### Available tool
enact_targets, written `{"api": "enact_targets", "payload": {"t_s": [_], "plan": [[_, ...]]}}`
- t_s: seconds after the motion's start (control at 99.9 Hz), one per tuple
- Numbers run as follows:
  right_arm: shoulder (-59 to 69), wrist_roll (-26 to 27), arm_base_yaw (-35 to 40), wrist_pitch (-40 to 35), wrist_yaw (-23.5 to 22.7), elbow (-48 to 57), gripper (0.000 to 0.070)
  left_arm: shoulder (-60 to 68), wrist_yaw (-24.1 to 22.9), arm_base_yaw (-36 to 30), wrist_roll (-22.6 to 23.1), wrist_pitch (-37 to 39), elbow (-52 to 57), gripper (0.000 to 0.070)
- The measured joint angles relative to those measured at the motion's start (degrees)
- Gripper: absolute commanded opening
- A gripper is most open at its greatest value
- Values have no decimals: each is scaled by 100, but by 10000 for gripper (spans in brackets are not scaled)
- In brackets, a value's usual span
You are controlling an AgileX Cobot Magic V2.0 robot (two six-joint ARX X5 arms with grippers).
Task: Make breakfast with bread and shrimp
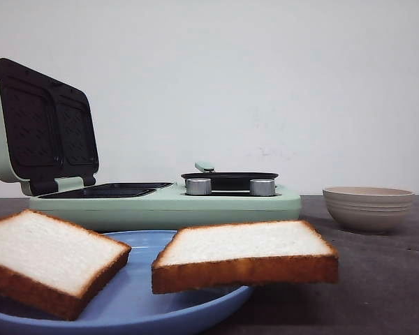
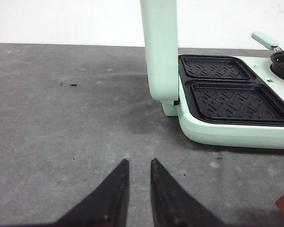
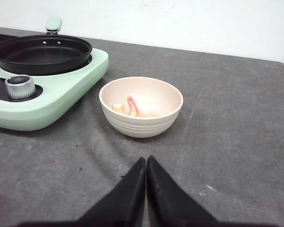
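Two slices of white bread with brown crusts, one at the left [image 1: 49,255] and one at the right [image 1: 248,244], lie on a blue plate [image 1: 195,314] close to the front camera. Pink shrimp [image 3: 131,106] lie in a cream bowl [image 3: 141,125] on the grey table. My right gripper [image 3: 146,159] is shut and empty, a short way in front of the bowl. Left of the sandwich maker, my left gripper [image 2: 139,162] hovers over bare table with a narrow gap between its fingers, holding nothing. Neither gripper shows in the front view.
A mint-green breakfast maker [image 1: 167,202] stands mid-table with its lid [image 1: 42,125] raised. It has two ribbed grill plates [image 2: 234,101], a black pan [image 3: 40,52] and metal knobs [image 1: 198,186]. The bowl [image 1: 368,208] sits to its right.
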Motion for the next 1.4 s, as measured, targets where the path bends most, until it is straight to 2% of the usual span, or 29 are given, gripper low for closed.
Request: {"api": "enact_targets", "payload": {"t_s": [1.211,1.401], "plan": [[0,0,0,0,-2,0,0,0,2,0,-101,0,0,0],[0,162,0,0,-2,0,0,0,2,0,-103,0,0,0]]}}
